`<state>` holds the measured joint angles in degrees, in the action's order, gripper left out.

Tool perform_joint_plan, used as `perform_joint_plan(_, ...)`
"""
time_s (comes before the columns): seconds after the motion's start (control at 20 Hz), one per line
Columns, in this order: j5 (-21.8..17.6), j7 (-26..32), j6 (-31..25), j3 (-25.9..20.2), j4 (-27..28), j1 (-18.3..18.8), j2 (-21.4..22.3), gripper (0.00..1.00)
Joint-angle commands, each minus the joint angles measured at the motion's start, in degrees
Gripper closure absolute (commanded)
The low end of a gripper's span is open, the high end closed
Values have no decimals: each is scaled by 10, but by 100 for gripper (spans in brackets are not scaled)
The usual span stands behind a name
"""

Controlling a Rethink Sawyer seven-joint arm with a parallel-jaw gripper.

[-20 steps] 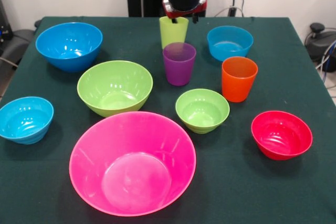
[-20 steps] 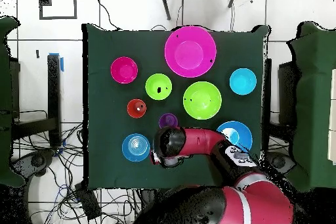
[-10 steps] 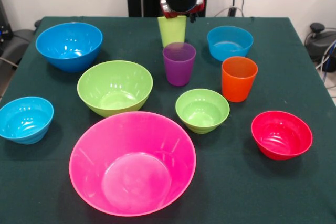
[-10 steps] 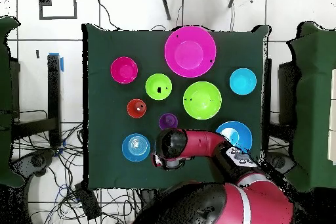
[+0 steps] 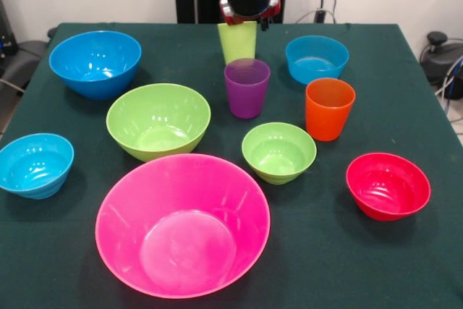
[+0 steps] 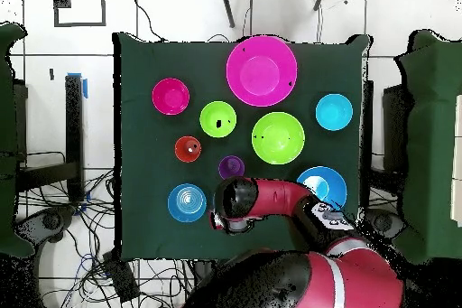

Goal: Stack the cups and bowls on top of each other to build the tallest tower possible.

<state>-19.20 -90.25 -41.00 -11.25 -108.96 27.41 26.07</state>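
The tool (image 5: pixel 249 21) sits right on the rim of the lime green cup (image 5: pixel 237 41) at the bench's far edge, near its middle; the cup's top meets the tool's red collar. The fingers are partly hidden by cup and collar, so I cannot tell whether the gripper has closed on the cup or stands wide. In the overhead view the arm (image 6: pixel 271 198) covers the cup entirely.

No tower exists yet. All seven bowls lie singly on the bench (image 5: pixel 405 265): the huge pink bowl (image 5: pixel 182 223) by the near edge, the large green bowl (image 5: pixel 158 119) behind it, the large blue bowl (image 5: pixel 95 62) toward the far left corner, one small light-blue bowl (image 5: pixel 35 164) at the left edge, the other (image 5: pixel 316 58) at the far right, the small green bowl (image 5: pixel 278 151) and the small red bowl (image 5: pixel 388 185) to the right.

The step in hand looks like taking the lime cup. To do it well, I judge, raise it straight up until its base clears the purple cup (image 5: pixel 247 87) just in front, before any sideways travel; the orange cup (image 5: pixel 329 108) stands a little farther right. Open bench lies along the near right corner, and between the blue and lime pieces at the far edge
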Motion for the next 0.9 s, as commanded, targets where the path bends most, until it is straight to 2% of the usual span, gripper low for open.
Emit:
perform_joint_plan(0.05,-30,-19,45,-20,28,-6,-21,0)
perform_joint_plan(0.9,-17,-57,53,-10,27,-49,-6,0)
